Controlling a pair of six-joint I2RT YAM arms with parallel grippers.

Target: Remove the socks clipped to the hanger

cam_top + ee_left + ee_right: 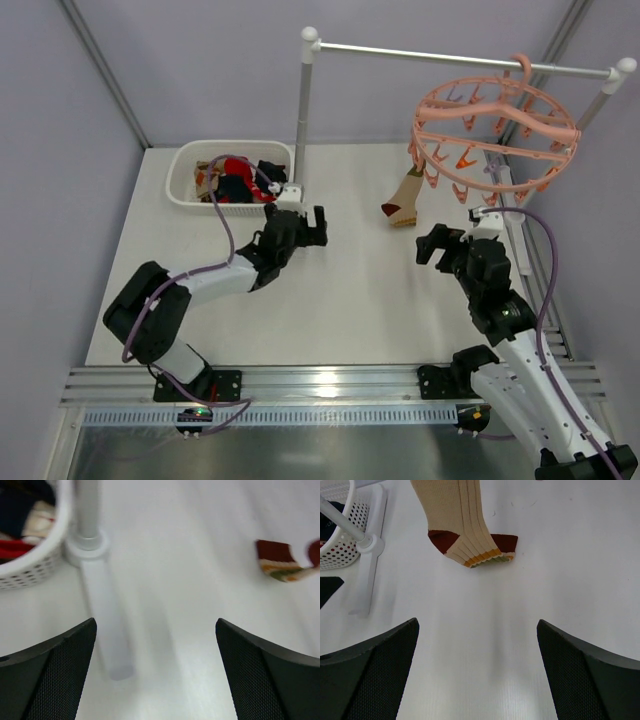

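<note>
The salmon-pink ring hanger (495, 130) hangs by its hook from the white rail at the back right. One tan ribbed sock (405, 197) with a dark red heel and toe and a striped band dangles from a clip on the hanger's left side, its toe near the tabletop. The right wrist view shows this sock (465, 525) just ahead, and it sits at the right edge of the left wrist view (280, 562). My right gripper (428, 243) (477, 622) is open and empty, a short way in front of the sock. My left gripper (320, 225) (155, 625) is open and empty beside the rail's post.
A white perforated basket (185, 180) at the back left holds loose red, dark and patterned socks (235, 182). The white rail stand's post (302, 110) and its flat foot (107, 625) stand right in front of my left gripper. The stand's right post (600, 95) is by the wall.
</note>
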